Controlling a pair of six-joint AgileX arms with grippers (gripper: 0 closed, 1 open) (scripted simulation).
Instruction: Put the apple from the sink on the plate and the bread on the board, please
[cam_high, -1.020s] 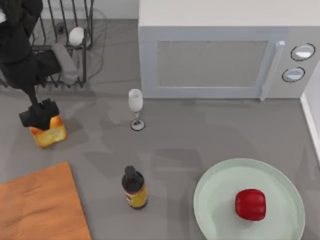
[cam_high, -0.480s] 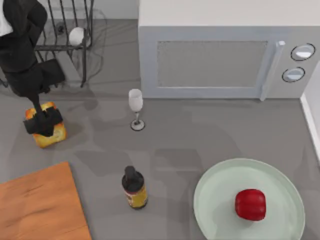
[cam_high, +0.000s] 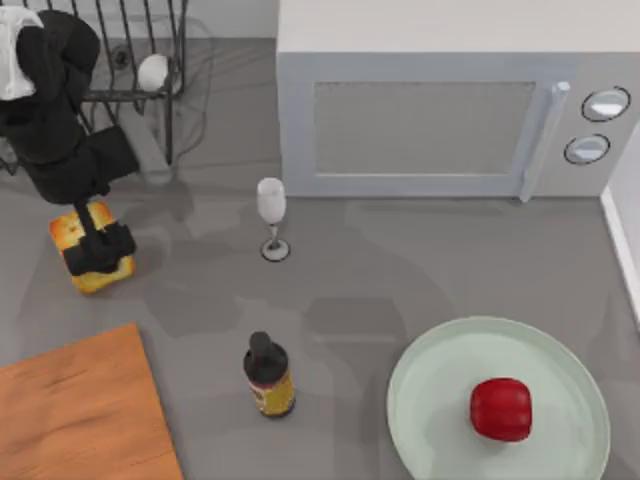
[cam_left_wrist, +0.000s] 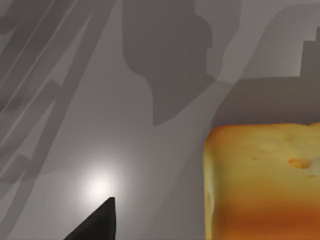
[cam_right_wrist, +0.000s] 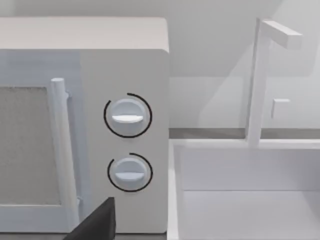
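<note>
A grey worktop (cam_high: 400, 270) spreads under a white microwave (cam_high: 440, 110) set against the far wall, with a white sink (cam_right_wrist: 245, 200) just beside the microwave's dial side. The pale green plate (cam_high: 560, 440) sits at the near right, carrying the red apple (cam_high: 501, 409). The wooden board (cam_high: 80, 420) lies bare at the near left corner. A black wire rack (cam_high: 130, 60) stands at the far left. The left tool (cam_high: 100, 248) sits down over the bread (cam_high: 92, 278), which rests on the worktop beyond the board; whether its fingers have closed cannot be told. A dark bottle (cam_high: 268, 376) and a wine glass (cam_high: 272, 215) stand mid-worktop.
</note>
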